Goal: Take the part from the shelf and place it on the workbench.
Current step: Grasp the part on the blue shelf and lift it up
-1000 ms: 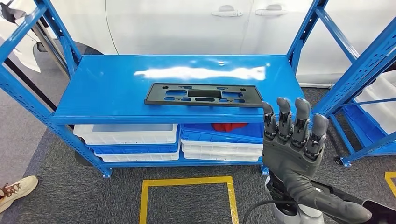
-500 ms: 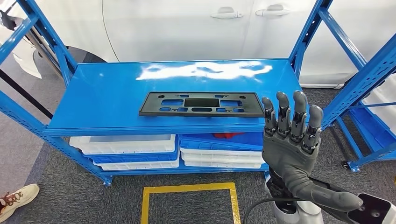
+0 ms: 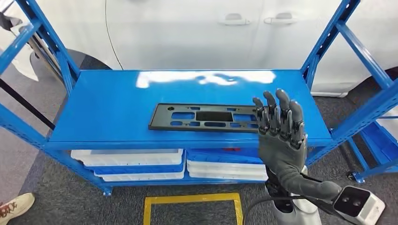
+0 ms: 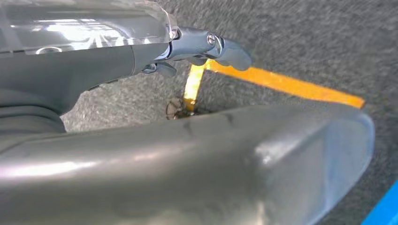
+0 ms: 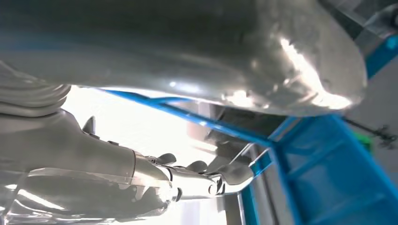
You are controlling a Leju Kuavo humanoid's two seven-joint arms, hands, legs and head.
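Observation:
The part (image 3: 206, 117) is a flat black rectangular frame with several cut-outs, lying near the front edge of the blue shelf top (image 3: 112, 103). My right hand (image 3: 279, 136) is raised in front of the shelf with its fingers stretched upward and apart, holding nothing. In the head view its fingertips overlap the part's right end, and I cannot tell whether they touch it. The right wrist view shows the same hand (image 5: 141, 178) against blue shelf rails. My left hand (image 4: 141, 140) hangs over grey carpet with nothing in it, fingers loosely extended.
Stacked white and blue bins (image 3: 136, 161) fill the level under the shelf top. A white car (image 3: 211, 33) stands behind. Another blue rack (image 3: 371, 93) is at the right. Yellow floor tape (image 3: 192, 201) marks a square before the shelf. A person's shoe (image 3: 16, 204) is bottom left.
The view has shifted and the shelf looks closer. My right hand has barely moved, but its fingertips now overlap the part's right end.

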